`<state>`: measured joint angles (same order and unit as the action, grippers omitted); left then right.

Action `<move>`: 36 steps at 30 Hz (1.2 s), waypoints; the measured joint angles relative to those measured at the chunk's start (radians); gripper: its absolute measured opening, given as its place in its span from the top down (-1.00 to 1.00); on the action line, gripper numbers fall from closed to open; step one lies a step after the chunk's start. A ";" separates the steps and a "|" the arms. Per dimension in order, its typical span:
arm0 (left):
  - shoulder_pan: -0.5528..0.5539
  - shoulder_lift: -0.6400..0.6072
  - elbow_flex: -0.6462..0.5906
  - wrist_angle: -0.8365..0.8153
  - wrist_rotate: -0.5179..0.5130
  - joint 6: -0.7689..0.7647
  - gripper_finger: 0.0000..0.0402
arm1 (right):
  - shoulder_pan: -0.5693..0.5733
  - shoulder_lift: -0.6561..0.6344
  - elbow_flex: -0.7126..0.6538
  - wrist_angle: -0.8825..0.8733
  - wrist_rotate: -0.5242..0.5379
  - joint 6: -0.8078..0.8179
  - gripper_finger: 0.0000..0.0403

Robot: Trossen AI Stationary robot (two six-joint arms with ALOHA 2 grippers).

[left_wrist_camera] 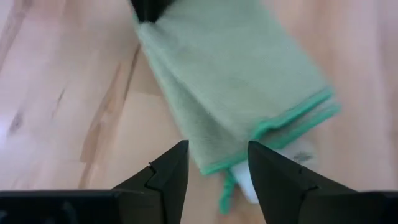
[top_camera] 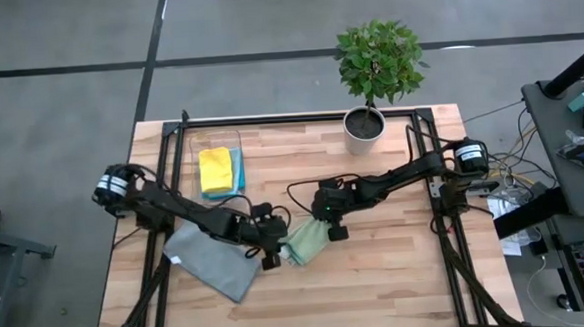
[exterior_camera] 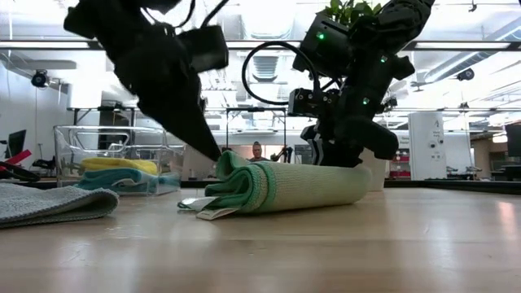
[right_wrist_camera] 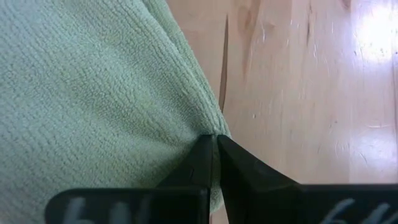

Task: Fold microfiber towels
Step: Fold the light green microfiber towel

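The tabletop (top_camera: pixel 378 279) carries all items; the olive green towel (top_camera: pixel 304 241) serves as the landmark, lying partly folded near the middle. The grey towel (top_camera: pixel 212 261) lies flat just left of it. A clear plastic bin (top_camera: pixel 196 153), behind and to the left of the landmark, holds the yellow towel (top_camera: pixel 215 169) stacked on the teal towel (top_camera: pixel 237 173). A potted plant (top_camera: pixel 372 74) stands well behind it.

The right claw (right_wrist_camera: pixel 215 163) is pressed together on the landmark's rear edge, a pinch of cloth clamped between the fingers. The left claw (left_wrist_camera: pixel 217 168) hangs just above the landmark's front corner, fingers apart, gripping nothing.

Risks, by judgement: the right pinch is shallow, so a pull could slip the cloth free and undo the fold. If the left claw closes on the green hem or the white tag (left_wrist_camera: pixel 303 157) alone, only one layer would lift and the fold would skew.
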<state>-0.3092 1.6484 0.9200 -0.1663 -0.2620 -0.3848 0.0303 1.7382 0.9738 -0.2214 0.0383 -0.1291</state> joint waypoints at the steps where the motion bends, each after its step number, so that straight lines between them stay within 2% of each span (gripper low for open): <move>1: -0.001 -0.005 0.001 0.005 0.021 -0.003 0.25 | 0.000 0.000 0.000 0.001 0.000 0.001 0.95; 7: -0.007 -0.006 0.001 0.037 0.051 -0.042 0.25 | 0.000 0.001 -0.001 0.021 0.000 0.011 0.95; 14: -0.008 0.061 0.002 0.110 0.041 -0.063 0.27 | 0.000 0.002 -0.001 0.026 0.002 0.017 0.94; 17: -0.008 0.077 0.002 0.102 0.018 -0.077 0.42 | 0.000 0.002 -0.001 0.026 0.001 0.016 0.94; 21: -0.008 0.076 0.002 0.089 -0.006 -0.066 0.88 | 0.000 0.002 -0.001 0.030 0.000 0.015 0.94; 22: -0.008 0.074 0.002 0.074 -0.010 -0.063 0.94 | 0.000 0.002 -0.001 0.030 0.000 0.016 0.94; 27: -0.007 0.070 0.001 -0.029 -0.067 -0.099 0.99 | 0.000 0.003 -0.001 0.035 -0.006 0.046 0.94; 30: -0.007 0.070 -0.015 -0.032 -0.075 -0.124 0.99 | -0.001 0.003 -0.001 0.037 -0.020 0.062 0.91; 36: -0.007 0.069 -0.058 -0.020 -0.107 -0.183 1.00 | -0.001 0.003 -0.001 0.048 -0.017 0.080 0.66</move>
<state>-0.3161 1.7177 0.8621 -0.1864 -0.3687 -0.5682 0.0296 1.7415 0.9726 -0.1739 0.0212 -0.0488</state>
